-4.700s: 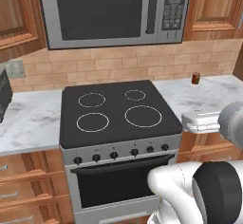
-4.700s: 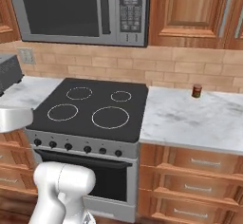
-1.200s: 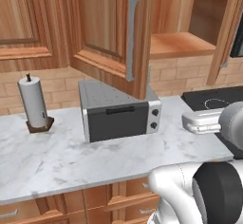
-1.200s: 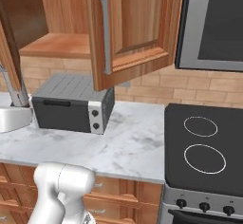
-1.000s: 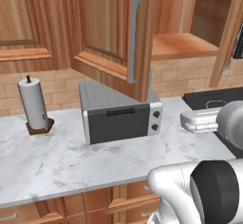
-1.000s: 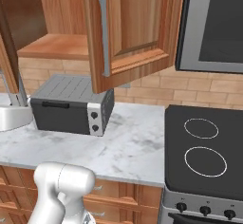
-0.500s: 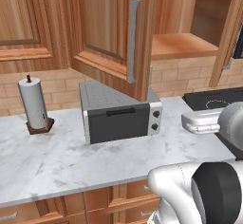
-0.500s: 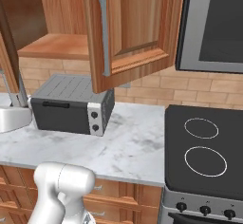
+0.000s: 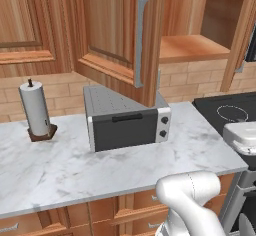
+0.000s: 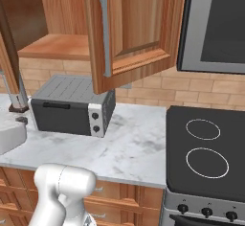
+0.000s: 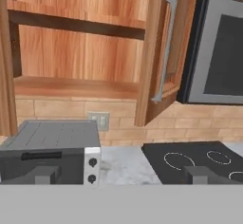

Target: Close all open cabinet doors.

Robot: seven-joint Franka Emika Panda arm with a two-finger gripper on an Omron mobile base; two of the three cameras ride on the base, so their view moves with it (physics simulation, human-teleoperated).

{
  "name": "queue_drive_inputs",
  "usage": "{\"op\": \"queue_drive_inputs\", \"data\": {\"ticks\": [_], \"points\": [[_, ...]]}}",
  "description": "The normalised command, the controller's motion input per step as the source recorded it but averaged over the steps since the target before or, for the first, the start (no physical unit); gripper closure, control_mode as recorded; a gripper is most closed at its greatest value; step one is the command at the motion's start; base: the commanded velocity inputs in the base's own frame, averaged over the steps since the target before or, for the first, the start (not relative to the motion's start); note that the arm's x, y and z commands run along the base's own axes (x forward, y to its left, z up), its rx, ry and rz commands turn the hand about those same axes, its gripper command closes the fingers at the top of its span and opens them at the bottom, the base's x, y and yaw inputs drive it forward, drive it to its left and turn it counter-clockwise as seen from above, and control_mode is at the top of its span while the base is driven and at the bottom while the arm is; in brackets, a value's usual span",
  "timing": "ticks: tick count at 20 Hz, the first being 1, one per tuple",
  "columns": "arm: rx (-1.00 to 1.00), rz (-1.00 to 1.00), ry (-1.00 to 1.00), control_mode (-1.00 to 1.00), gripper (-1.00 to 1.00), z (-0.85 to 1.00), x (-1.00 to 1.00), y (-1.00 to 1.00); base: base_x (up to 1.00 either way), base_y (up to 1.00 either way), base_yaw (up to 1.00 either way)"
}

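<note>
Marble counter (image 9: 60, 170) runs white and grey-veined beneath the wall cabinets, with tan brick backsplash (image 10: 143, 96) behind it. Above the counter, one cabinet door (image 9: 117, 30) stands swung wide open, a tall reddish-brown wooden panel with a raised frame and a long vertical brushed-silver bar handle (image 9: 139, 42) near its free edge. From my hand view I see that door nearly edge-on, its handle running down the front edge, and behind it the open cabinet interior (image 11: 71, 52) with one wooden shelf (image 11: 76, 86) (bare wood, as far as I can see). A second door (image 10: 8, 43) hangs open at the other side of the same opening; in the right base view it shows as a dark reddish slab at the left edge. To the left of the opening in the left base view, a neighbouring cabinet door (image 9: 22, 20) lies flat and closed.

Under the open cabinet sits a grey toaster oven (image 9: 125, 120) with a dark front and two knobs, on the counter. Well to its left stands a paper towel roll (image 9: 35, 110) on a dark base. On the other side lies the black cooktop (image 10: 206, 148) with white ring burners, and the microwave (image 10: 215, 24) hangs above it.

My gripper (image 11: 121, 174) has its jaws spread wide, holding nothing, its fingertips (image 11: 45, 174) low in my hand view, well apart from the door.
</note>
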Motion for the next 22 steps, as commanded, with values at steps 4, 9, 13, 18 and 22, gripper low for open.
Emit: {"op": "queue_drive_inputs", "data": {"ticks": [4,9,13,18,22], "points": [[0.12,0.09,-0.05,-1.0,-1.0,-0.07,0.02,-0.94,0.0,0.0,0.0],[0.2,0.19,0.0,-1.0,-1.0,-0.04,0.09,-0.87,0.0,0.0,0.0],[0.09,0.28,-0.08,-1.0,-1.0,0.0,0.26,-0.63,0.0,0.0,0.0],[-0.02,0.29,-0.09,-1.0,-1.0,0.06,0.42,-0.12,0.0,0.0,0.0],[-0.12,0.24,-0.18,-1.0,-1.0,0.13,0.53,0.05,0.0,0.0,0.0]]}}
